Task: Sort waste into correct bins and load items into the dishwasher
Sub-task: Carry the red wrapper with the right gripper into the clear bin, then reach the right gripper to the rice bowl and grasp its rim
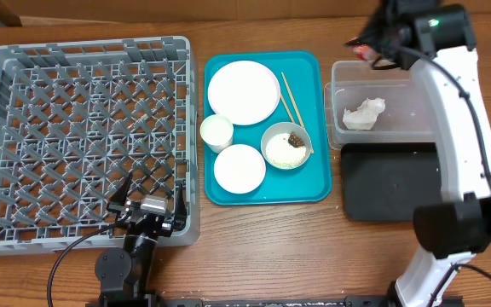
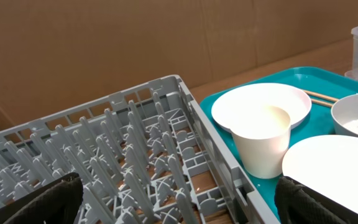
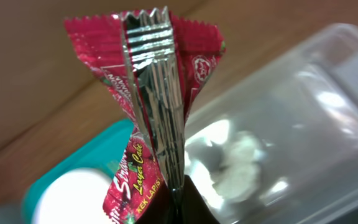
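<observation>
My right gripper [image 1: 368, 44] [image 3: 185, 208] is shut on the red-and-white snack wrapper [image 3: 151, 106] [image 1: 362, 53], holding it in the air over the far left corner of the clear tub [image 1: 335, 102] [image 3: 328, 93]. A crumpled white tissue [image 1: 364, 114] [image 3: 235, 165] lies inside that tub. The black tray [image 1: 390, 183] sits just in front of it. My left gripper [image 1: 149, 198] [image 2: 179, 205] hangs open over the near right corner of the grey dish rack [image 1: 92, 44] [image 2: 123, 143], with nothing between its fingers [image 2: 42, 202].
A teal tray [image 1: 314, 192] between rack and tub carries a large plate [image 1: 243, 92], a cup [image 1: 216, 132] [image 2: 263, 140], a small white dish [image 1: 239, 168], a bowl of rice with brown bits [image 1: 285, 145] and chopsticks [image 1: 292, 98].
</observation>
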